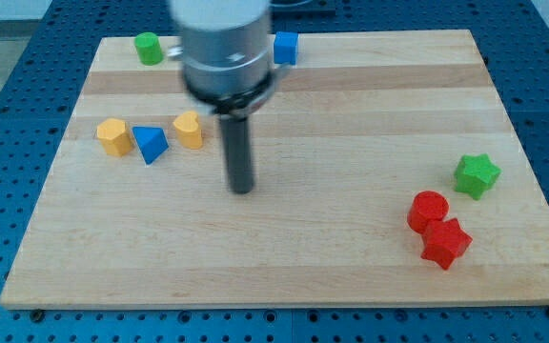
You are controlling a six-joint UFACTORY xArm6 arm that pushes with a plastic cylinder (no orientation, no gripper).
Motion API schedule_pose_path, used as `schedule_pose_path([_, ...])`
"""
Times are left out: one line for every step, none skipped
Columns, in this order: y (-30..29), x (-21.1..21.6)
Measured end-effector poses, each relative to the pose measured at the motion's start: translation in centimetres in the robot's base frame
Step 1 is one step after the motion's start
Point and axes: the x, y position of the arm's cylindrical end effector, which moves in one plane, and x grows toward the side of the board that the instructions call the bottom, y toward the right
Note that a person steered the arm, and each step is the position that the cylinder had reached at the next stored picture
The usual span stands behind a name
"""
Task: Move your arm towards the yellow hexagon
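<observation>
The yellow hexagon [113,136] lies at the view's left on the wooden board [351,257]. A blue triangle [150,144] touches its right side, and a yellow heart-shaped block [189,129] lies just right of that. My tip [243,189] is moving low at the board, right of and slightly below these three blocks, about a block's width from the yellow heart and well apart from the hexagon. It touches no block.
A green cylinder [148,48] sits at the top left and a blue cube [286,47] at the top middle. At the right stand a green star [477,175], a red cylinder [428,211] and a red star [445,243], the two red ones touching.
</observation>
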Motion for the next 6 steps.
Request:
schedule_pose_path([-8.2,0.9])
schedule_pose_path([-15.5,0.5])
schedule_pose_path([-21.0,-0.7])
schedule_pose_path([-21.8,-2.7])
schedule_pose_path([-20.5,-4.7])
schedule_pose_path([-18.0,-6.4])
